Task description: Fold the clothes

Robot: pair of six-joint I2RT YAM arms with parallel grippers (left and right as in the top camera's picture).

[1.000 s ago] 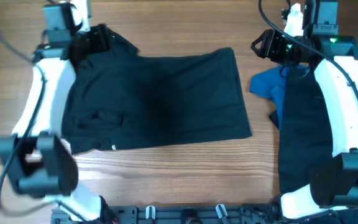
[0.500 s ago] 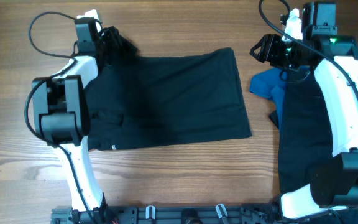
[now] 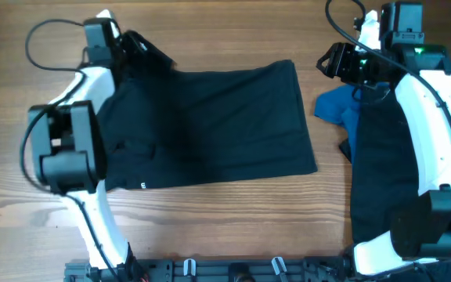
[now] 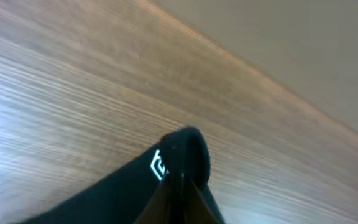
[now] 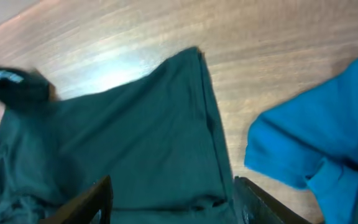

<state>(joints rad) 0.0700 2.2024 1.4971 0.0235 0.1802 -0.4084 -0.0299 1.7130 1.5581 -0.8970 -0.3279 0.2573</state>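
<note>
Overhead: black short-sleeved fabric shirt (image 3: 218, 125), spread on wooden worktop (image 3: 233, 31), far-left corner clamped by left pincer (image 3: 135, 48). Right pincer (image 3: 333, 61) agape, empty, near bright blue garment (image 3: 335, 106). First fold judged underway; corner must be drawn across.

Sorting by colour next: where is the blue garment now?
Overhead view: the blue garment lies on the right, between the spread black shirt and another black garment by the right arm.

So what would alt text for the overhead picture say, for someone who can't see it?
A black shirt lies spread flat on a wooden table, the left pincer at its far left corner. The right pincer hovers by a blue garment beside another black garment.
</note>
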